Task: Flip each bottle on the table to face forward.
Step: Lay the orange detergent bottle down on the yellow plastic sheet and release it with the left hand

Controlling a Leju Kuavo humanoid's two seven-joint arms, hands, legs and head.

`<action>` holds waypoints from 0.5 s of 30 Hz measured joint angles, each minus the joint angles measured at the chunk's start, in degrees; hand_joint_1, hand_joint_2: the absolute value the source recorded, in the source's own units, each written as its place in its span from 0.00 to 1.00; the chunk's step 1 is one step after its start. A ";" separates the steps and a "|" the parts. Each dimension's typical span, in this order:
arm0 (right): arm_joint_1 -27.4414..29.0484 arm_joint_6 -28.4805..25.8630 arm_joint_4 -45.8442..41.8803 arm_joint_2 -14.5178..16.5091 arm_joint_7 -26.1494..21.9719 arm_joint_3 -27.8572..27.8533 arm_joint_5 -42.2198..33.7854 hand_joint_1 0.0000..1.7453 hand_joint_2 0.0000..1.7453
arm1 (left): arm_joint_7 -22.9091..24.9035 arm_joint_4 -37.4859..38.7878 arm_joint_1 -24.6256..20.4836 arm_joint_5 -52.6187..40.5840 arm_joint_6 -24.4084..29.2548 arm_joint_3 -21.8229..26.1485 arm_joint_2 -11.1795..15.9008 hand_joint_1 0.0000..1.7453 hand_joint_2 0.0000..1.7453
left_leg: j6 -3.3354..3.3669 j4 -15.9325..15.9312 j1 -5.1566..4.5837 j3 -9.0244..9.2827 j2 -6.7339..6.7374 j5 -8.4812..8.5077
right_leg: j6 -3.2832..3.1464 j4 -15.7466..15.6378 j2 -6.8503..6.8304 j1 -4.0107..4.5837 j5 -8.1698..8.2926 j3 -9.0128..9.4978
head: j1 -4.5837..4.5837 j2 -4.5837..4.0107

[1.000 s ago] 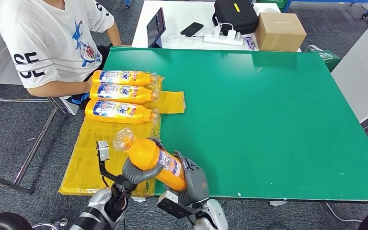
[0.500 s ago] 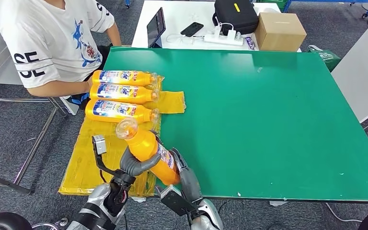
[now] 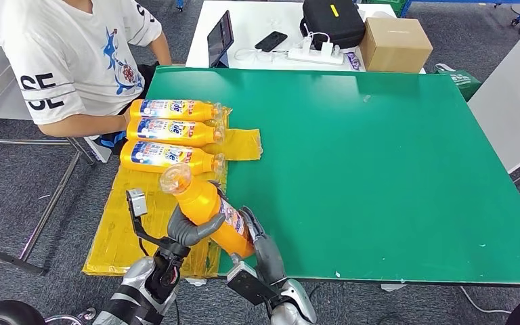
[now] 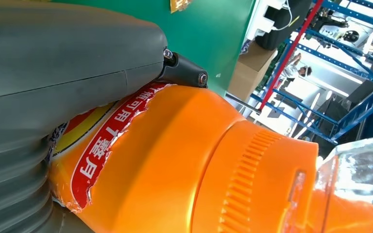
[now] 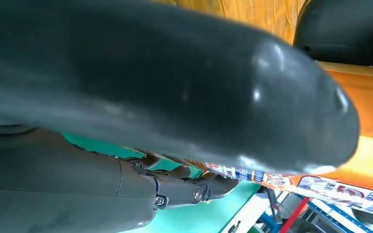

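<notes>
- Head view, item one: we hold an orange bottle (image 3: 206, 210) off the table, tilted, its clear cap end pointing up toward the person and its base down toward us, above the near left corner of the green table (image 3: 379, 169).
- Our left hand (image 3: 188, 230) wraps the bottle's middle from the left side; our right hand (image 3: 261, 240) rests open against its lower part from the right, fingers lying along the label.
- Left wrist view: the same bottle fills most of the frame, its orange body, ribbed collar and a red-edged label with white characters against the grey thumb.
- Three more orange bottles (image 3: 172, 132) lie on their sides in a row on a yellow sheet (image 3: 125, 223), blue-and-white labels up, caps pointing right.
- All four bottles are opaque orange plastic.
- A person in a white shirt (image 3: 74, 54) sits at the far left corner, forearm just beside the row.
- Behind the green table: a cardboard box (image 3: 394, 44), a black case (image 3: 332, 20), a tablet (image 3: 221, 37) and a phone (image 3: 271, 41) on a white table.
</notes>
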 joint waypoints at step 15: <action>4.93 -2.88 -22.06 -2.14 -0.21 0.40 -11.64 0.00 0.00 | -11.05 -10.13 -5.12 -25.76 32.93 9.26 0.03 1.00 1.00 | -0.02 0.00 0.01 -0.01 -0.02 0.03 | 0.00 0.02 0.00 0.00 0.01 -0.01 | 0.00 0.00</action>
